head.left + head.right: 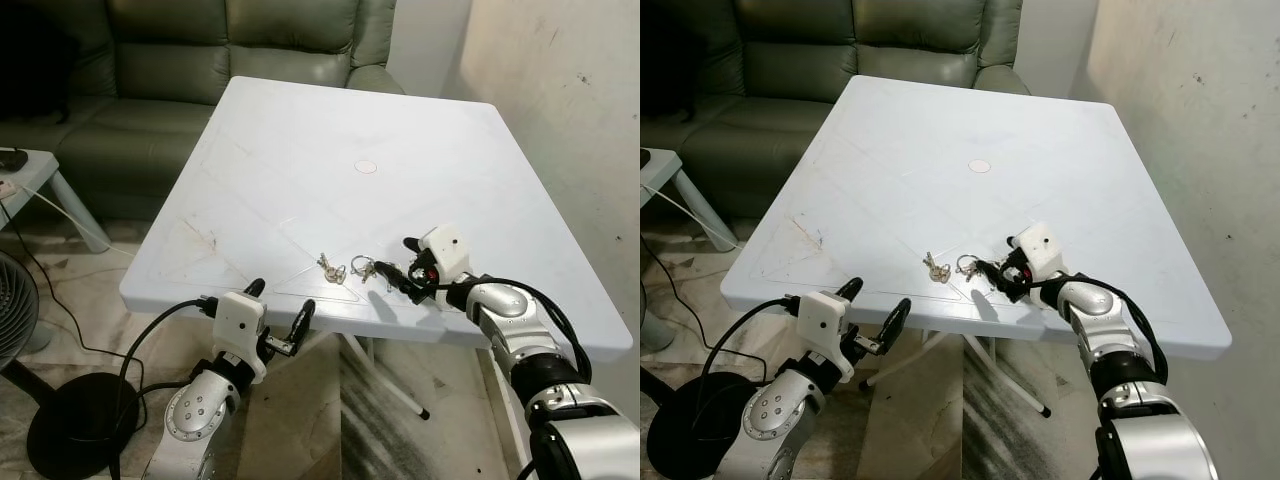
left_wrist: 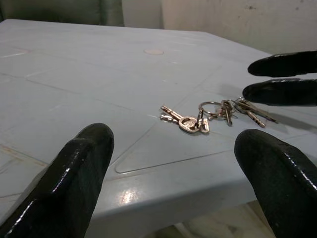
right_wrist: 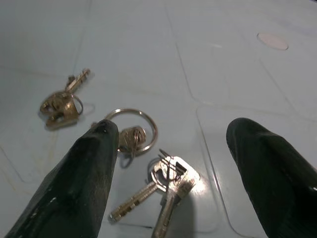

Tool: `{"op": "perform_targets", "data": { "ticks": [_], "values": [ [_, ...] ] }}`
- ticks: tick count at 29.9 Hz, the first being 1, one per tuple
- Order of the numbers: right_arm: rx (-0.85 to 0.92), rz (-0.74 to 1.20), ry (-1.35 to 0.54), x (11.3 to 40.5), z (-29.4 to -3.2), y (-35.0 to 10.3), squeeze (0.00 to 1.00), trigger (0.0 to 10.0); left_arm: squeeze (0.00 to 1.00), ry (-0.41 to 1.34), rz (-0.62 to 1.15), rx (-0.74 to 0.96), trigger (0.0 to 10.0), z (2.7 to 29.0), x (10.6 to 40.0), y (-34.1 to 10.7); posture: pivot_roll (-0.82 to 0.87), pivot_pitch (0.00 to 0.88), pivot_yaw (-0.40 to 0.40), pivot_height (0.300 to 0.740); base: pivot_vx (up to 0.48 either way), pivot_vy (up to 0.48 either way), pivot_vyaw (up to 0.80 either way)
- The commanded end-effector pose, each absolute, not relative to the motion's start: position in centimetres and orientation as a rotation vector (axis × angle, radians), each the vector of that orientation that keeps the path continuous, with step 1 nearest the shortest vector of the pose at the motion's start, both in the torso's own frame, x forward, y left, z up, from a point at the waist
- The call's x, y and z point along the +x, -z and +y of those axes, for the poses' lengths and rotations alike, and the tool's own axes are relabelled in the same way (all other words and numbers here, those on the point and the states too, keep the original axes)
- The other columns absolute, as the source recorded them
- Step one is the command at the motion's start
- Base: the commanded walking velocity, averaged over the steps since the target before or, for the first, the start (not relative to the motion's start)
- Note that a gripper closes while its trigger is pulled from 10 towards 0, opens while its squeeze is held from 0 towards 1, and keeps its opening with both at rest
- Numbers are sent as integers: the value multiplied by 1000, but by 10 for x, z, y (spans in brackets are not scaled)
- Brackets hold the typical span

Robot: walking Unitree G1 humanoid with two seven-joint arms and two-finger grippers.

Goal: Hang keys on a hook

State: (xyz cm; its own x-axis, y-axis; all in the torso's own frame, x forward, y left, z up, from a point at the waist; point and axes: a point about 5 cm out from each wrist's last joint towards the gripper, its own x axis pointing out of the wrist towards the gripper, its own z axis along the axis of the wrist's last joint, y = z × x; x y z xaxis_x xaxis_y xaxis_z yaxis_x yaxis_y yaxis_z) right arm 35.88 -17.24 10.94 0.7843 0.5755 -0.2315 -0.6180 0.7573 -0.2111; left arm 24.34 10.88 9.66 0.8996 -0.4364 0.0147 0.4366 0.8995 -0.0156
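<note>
Keys (image 1: 345, 268) lying flat on the white desk (image 1: 300, 170), close to its near edge and roughly midway along it. Several brass and silver keys joined by rings: one small bunch toward the left corner side, a large open ring (image 3: 132, 130) in the middle, another pair of keys (image 3: 166, 186) beside it.

Right end effector (image 1: 398, 262) low over the desk near the near edge, just to the right of the keys, fingers spread apart. Seen along the right wrist, the two black fingers (image 3: 79, 183) standing either side of the ring and the nearer pair of keys, one fingertip just beside the ring, nothing pinched between them; contact with the ring cannot be told.

Left end effector (image 1: 279, 309) held just above and in front of the desk's near edge, left of the keys, fingers likewise spread wide and holding nothing. From the left wrist, both fingertips (image 2: 81, 168) framing the desk edge, keys lying beyond on the surface, the right end effector's black fingers reaching in from the right side.

Small round cap (image 1: 366, 167) set in the desk's centre. Green sofa (image 1: 200, 60) behind the far edge. Pale wall (image 1: 560, 90) along the right edge. Black fan base (image 1: 70, 425) and cable on the tiled floor off the near left corner.
</note>
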Motion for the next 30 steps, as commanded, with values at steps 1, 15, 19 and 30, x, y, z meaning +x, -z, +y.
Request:
{"op": "perform_targets", "data": {
  "ticks": [1, 15, 19, 30],
  "values": [
    [-327, 164, -656, 361, -176, -112, 0, 10000, 0, 456, -5, -19, 10000, 107, 240, -99, 45, 93, -70, 740, 0, 0, 0],
    [-341, 162, -645, 364, -168, -111, 0, 1451, 0, 439, 4, -18, 10000, 109, 237, -100, 62, 109, -74, 740, 0, 0, 0],
    [-343, 164, -640, 364, -168, -110, 0, 627, 0, 436, 5, -19, 10000, 109, 236, -100, 64, 110, -75, 740, 0, 0, 0],
    [-340, 167, -639, 362, -169, -107, 0, 0, 0, 431, 15, -18, 10000, 108, 235, -102, 64, 114, -76, 740, 0, 0, 0]
  ]
}}
